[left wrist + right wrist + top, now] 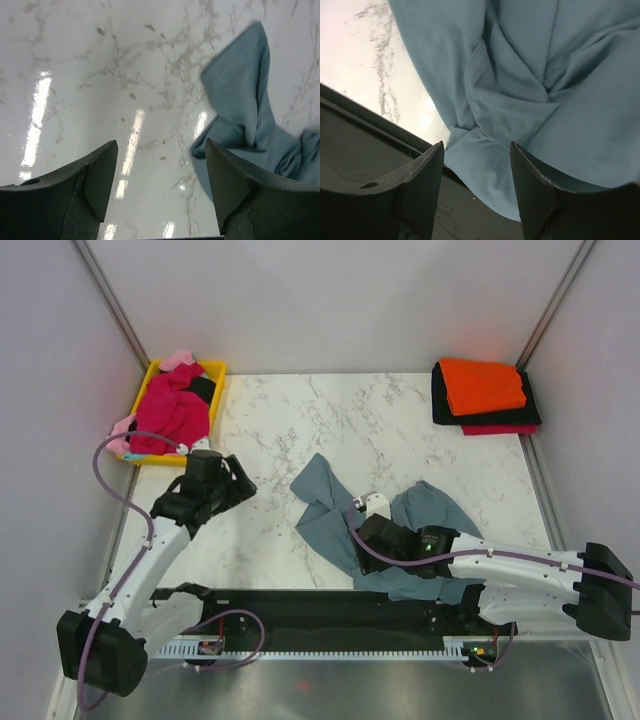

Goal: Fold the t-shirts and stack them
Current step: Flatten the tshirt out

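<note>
A slate blue-grey t-shirt lies crumpled on the marble table, its near part draped over the front edge. My right gripper hovers over that near part. In the right wrist view its jaws stand open, with the shirt's folds just beyond the gap. My left gripper stands to the left of the shirt. It is open over bare marble, and the shirt's left flap lies to its right. Folded orange, black and red t-shirts are stacked at the back right.
A yellow tray at the back left holds loose magenta, pink and black shirts. A black rail runs along the table's front edge between the arm bases. Grey walls close in both sides.
</note>
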### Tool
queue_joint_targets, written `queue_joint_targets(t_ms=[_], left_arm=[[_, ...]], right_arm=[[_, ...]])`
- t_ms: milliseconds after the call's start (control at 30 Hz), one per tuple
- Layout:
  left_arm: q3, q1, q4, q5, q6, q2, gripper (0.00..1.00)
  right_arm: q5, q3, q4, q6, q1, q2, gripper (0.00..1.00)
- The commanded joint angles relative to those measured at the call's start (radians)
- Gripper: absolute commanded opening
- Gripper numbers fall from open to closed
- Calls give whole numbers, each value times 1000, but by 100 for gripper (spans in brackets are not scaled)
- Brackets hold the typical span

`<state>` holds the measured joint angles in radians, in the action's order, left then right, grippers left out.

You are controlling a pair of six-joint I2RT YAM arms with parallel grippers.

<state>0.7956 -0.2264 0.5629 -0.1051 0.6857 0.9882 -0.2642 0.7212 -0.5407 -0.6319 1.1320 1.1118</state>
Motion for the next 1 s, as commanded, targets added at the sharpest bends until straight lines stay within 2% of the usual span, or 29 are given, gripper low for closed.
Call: queue_joint_targets(t_ms=[0,67,133,200,267,367,500,733,767,833,867,967], left_arm=[[-44,-143,10,37,-74,-60,77],[-47,-206,-11,62,-75,-40,77],[-39,-298,-47,94,-65,-2,77],[-1,-403,-58,76,-49,85,77],[33,-464,-70,33,-32,150,77],[100,-539,-103,25,-5,298,75],[229,-640,-116,1,12,457,73],[401,-703,-95,-60,25,705,70],[425,-703,-71,-77,28,768,61],[467,-705,-26,-116,41,811,52],[474,-705,-15,-120,47,832,41],[473,-705,-3,-130,69,830,29]], right_arm=[[-157,-2,-30,-130,57,28,63],[-265,6,-112,-260,72,-2,64],[-395,7,-183,-368,72,-52,70],[-469,12,-217,-413,72,-150,78],[-535,17,-223,-413,72,-245,82],[-581,40,-232,-355,69,-285,85],[-607,92,-297,-335,71,-239,88],[-604,64,-309,-350,68,-254,89],[-601,61,-308,-348,71,-260,89],[-601,60,-308,-341,69,-276,89],[-598,60,-306,-336,71,-280,89],[-598,57,-309,-324,71,-300,89]])
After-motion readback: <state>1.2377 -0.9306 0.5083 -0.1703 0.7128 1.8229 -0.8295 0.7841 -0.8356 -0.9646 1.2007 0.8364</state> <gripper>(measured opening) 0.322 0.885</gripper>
